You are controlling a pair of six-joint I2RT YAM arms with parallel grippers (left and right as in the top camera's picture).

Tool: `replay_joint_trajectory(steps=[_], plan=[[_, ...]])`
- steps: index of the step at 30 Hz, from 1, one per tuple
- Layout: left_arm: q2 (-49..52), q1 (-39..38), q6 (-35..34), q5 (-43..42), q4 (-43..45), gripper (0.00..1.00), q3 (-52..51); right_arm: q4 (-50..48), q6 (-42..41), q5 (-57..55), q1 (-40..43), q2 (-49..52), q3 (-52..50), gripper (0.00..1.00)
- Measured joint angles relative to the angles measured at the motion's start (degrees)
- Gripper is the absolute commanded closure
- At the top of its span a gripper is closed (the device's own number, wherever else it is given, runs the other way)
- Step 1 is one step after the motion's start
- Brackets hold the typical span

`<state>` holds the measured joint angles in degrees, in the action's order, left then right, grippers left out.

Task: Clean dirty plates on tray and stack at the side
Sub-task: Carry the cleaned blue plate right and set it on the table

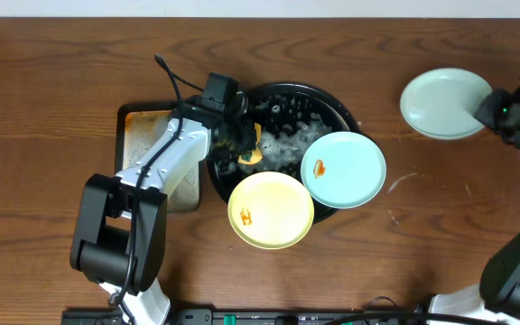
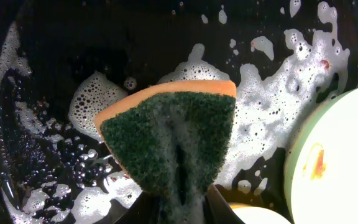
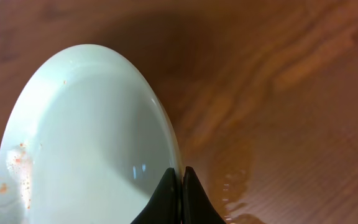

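The black tray (image 1: 287, 90) sits mid-table, wet with white foam (image 2: 272, 93). My left gripper (image 1: 244, 143) hangs over the tray's left part, shut on a green-and-orange sponge (image 2: 173, 137) whose green face points at my wrist camera. A pale yellow plate (image 1: 271, 209) with an orange smear overlaps the tray's front rim. A mint plate (image 1: 343, 169) with an orange smear lies on the tray's right side. At the far right, another mint plate (image 1: 442, 104) is held above the wood, with faint orange specks (image 3: 17, 168). My right gripper (image 3: 180, 180) is shut on that plate's rim.
A small rectangular rusty metal tray (image 1: 143, 122) lies left of the black tray, partly under my left arm (image 1: 165, 162). A wet patch (image 3: 229, 180) marks the wood beside the right plate. Bare wooden table (image 1: 61, 72) surrounds everything.
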<state>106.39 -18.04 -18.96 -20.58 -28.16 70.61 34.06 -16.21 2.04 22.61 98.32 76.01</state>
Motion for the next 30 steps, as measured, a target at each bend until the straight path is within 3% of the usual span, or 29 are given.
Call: replay_joint_trajectory(steps=[9, 10, 12, 13, 15, 23, 28, 30], plan=[[0.0, 0.0, 0.0, 0.0, 0.02, 0.83, 0.0, 1.4, -0.11, 0.59, 2.34, 8.44, 0.0, 0.99], [0.0, 0.0, 0.0, 0.0, 0.02, 0.83, 0.0, 1.4, -0.11, 0.57, 2.36, 9.03, 0.0, 0.92], [0.0, 0.0, 0.0, 0.0, 0.02, 0.83, 0.0, 1.18, -0.17, 0.52, 2.36, 9.55, 0.0, 0.59], [0.0, 0.0, 0.0, 0.0, 0.02, 0.77, 0.0, 1.07, -0.15, 0.48, 2.36, 9.55, 0.0, 0.5], [0.0, 0.0, -0.04, -0.02, 0.04, 0.76, 0.0, 1.25, -0.22, -0.33, 2.38, 9.25, 0.0, 0.41], [0.0, 0.0, 0.76, -0.04, -0.35, 0.68, 0.0, 2.97, -0.13, 5.05, 2.38, -0.98, -0.04, 0.25], [0.0, 0.0, 0.85, -0.61, -1.92, 0.68, 0.0, 4.83, -0.13, 15.47, 0.31, -13.25, 0.04, 0.25], [-0.33, 0.04, 0.83, -0.92, -2.23, 0.74, 0.0, 6.75, 0.15, 17.79, -2.19, -16.52, 0.04, 0.25]])
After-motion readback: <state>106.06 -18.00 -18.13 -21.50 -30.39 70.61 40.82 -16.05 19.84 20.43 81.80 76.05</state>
